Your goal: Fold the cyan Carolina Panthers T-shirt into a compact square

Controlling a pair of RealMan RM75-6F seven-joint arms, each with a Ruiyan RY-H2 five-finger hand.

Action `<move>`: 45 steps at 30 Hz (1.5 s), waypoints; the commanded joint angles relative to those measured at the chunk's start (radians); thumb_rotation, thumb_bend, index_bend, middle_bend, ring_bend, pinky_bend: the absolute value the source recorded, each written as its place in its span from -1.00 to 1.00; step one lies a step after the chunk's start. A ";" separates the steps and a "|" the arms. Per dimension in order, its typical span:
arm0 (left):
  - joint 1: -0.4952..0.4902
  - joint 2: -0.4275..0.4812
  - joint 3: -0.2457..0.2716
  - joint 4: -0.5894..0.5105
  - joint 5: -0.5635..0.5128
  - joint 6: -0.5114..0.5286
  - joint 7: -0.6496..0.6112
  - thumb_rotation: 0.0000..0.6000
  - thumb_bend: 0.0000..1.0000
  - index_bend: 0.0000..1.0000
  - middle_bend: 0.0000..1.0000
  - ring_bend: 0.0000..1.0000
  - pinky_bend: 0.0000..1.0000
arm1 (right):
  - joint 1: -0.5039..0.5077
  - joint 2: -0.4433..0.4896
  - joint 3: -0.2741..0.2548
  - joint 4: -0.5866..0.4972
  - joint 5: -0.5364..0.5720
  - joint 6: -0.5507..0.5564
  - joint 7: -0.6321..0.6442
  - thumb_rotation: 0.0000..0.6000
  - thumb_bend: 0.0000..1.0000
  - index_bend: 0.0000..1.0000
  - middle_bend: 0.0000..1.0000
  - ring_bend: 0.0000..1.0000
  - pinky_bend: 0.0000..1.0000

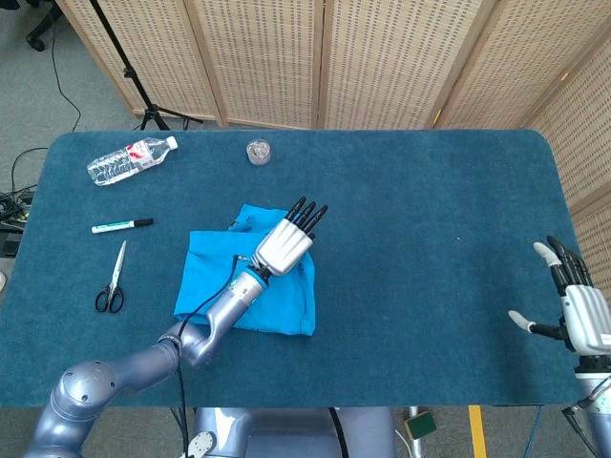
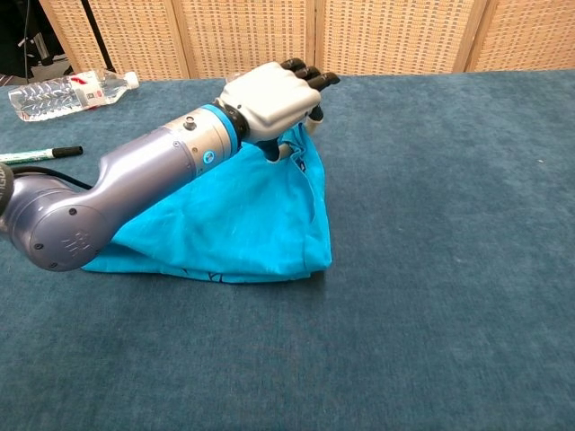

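Note:
The cyan T-shirt [image 1: 204, 274] lies bunched on the blue table, left of the middle. In the chest view the T-shirt [image 2: 243, 224] rises like a tent up to my left hand [image 2: 274, 93]. That hand pinches the shirt's upper right edge under its thumb, with the dark fingers stretched forward above the cloth. From the head camera, my left hand [image 1: 286, 242] sits over the shirt's right half and the forearm hides the cloth's middle. My right hand [image 1: 579, 313] hangs at the table's far right edge, fingers spread, holding nothing.
A water bottle [image 1: 131, 159] lies at the back left, with a marker [image 1: 121, 225] and scissors [image 1: 112, 281] along the left side. A small clear jar [image 1: 258, 151] stands behind the shirt. Woven screens [image 1: 382, 57] close off the back.

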 commanded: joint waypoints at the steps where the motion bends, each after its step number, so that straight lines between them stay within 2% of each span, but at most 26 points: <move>1: -0.017 -0.011 -0.003 0.019 0.001 -0.004 -0.009 1.00 -0.27 0.37 -1.00 -1.00 -1.00 | 0.001 0.000 0.001 0.002 0.001 -0.001 0.003 1.00 -1.00 -1.00 -1.00 -1.00 -1.00; 8: -0.050 -0.033 0.009 0.058 0.021 0.003 -0.017 1.00 -0.33 0.27 -1.00 -1.00 -1.00 | 0.001 0.000 0.002 0.007 0.003 -0.004 0.010 1.00 -1.00 -1.00 -1.00 -1.00 -1.00; 11: -0.056 -0.045 0.010 0.073 0.015 -0.002 -0.012 1.00 -0.34 0.02 -1.00 -1.00 -1.00 | 0.001 0.001 0.001 0.007 0.002 -0.005 0.012 1.00 -1.00 -1.00 -1.00 -1.00 -1.00; 16: -0.058 -0.059 0.013 0.087 0.005 -0.009 -0.010 1.00 -0.37 -0.66 -1.00 -1.00 -1.00 | 0.000 0.002 0.002 0.008 0.002 -0.003 0.015 1.00 -1.00 -1.00 -1.00 -1.00 -1.00; 19: -0.055 -0.059 0.016 0.090 0.000 -0.008 -0.010 1.00 -0.43 -0.94 -1.00 -1.00 -1.00 | -0.001 0.003 0.002 0.009 0.002 -0.003 0.018 1.00 -1.00 -1.00 -1.00 -1.00 -1.00; 20: -0.054 -0.058 0.016 0.090 -0.002 -0.009 -0.009 1.00 -0.45 -0.97 -1.00 -1.00 -1.00 | -0.001 0.003 0.002 0.009 0.002 -0.003 0.018 1.00 -1.00 -1.00 -1.00 -1.00 -1.00; 26: -0.040 -0.039 0.012 0.065 -0.011 0.011 -0.031 1.00 -0.57 -1.00 -1.00 -1.00 -1.00 | -0.001 0.002 0.001 0.008 0.000 -0.002 0.016 1.00 -1.00 -1.00 -1.00 -1.00 -1.00; 29: -0.027 -0.010 0.018 0.029 -0.003 0.033 -0.054 1.00 -0.58 -1.00 -1.00 -1.00 -1.00 | -0.001 0.002 0.001 0.007 0.000 -0.002 0.014 1.00 -1.00 -1.00 -1.00 -1.00 -1.00; 32: -0.005 0.034 0.031 -0.025 0.010 0.059 -0.082 1.00 -0.70 -1.00 -1.00 -1.00 -1.00 | -0.001 0.001 0.000 0.006 -0.002 -0.002 0.013 1.00 -1.00 -1.00 -1.00 -1.00 -1.00; 36: 0.038 0.112 0.047 -0.118 0.020 0.093 -0.122 1.00 -0.98 -1.00 -1.00 -1.00 -1.00 | -0.001 0.001 -0.001 0.004 -0.005 0.000 0.009 1.00 -1.00 -1.00 -1.00 -1.00 -1.00; 45: 0.178 0.326 0.077 -0.372 0.022 0.217 -0.182 1.00 -1.00 -1.00 -1.00 -1.00 -1.00 | -0.005 -0.001 -0.006 -0.007 -0.015 0.013 -0.018 1.00 -1.00 -1.00 -1.00 -1.00 -1.00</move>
